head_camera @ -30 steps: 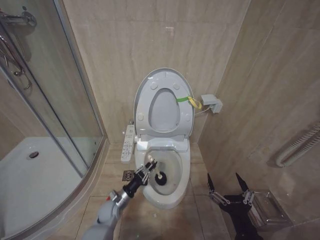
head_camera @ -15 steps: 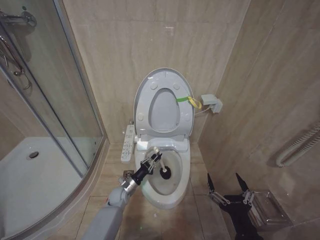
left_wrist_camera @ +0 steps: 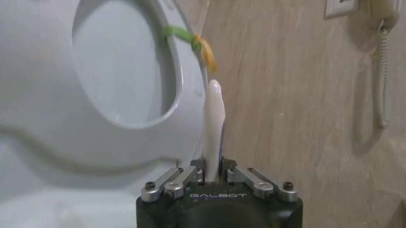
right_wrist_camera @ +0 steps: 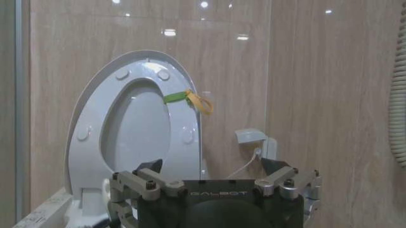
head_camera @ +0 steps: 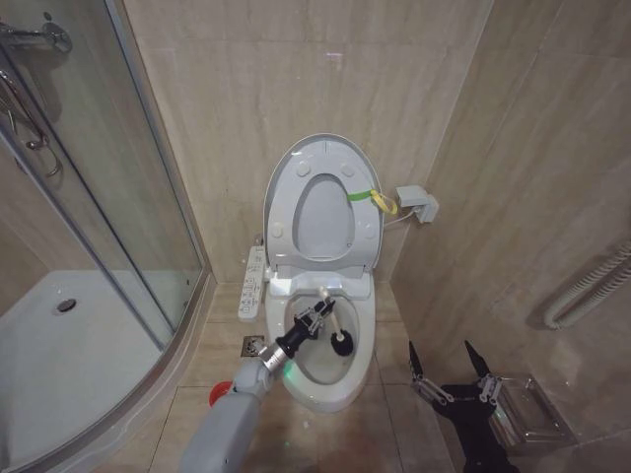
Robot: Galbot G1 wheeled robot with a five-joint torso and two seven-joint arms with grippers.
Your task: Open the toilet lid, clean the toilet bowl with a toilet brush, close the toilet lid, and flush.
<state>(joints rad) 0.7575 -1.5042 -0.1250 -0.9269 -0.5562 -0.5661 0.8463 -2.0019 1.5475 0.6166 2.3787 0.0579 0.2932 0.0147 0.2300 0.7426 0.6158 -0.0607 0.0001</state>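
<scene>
1. My left gripper [head_camera: 314, 322] pinches the brush [head_camera: 335, 335] by its white handle, angled down so the dark head reaches inside the bowl [head_camera: 363, 325] for scrubbing.
2. The lid [head_camera: 370, 168] and seat [head_camera: 340, 175] stand upright against the wall, leaving the bowl clear.
3. My right gripper [head_camera: 450, 370] waits raised above bowl height, fingers spread, holding nothing.

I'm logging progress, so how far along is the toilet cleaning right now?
Done: the toilet lid stands open. In hand: the left claw grips the toilet brush, its head down in the toilet bowl. Left: closing the lid and flushing. The right claw waits open, raised to the right of the toilet.
</scene>
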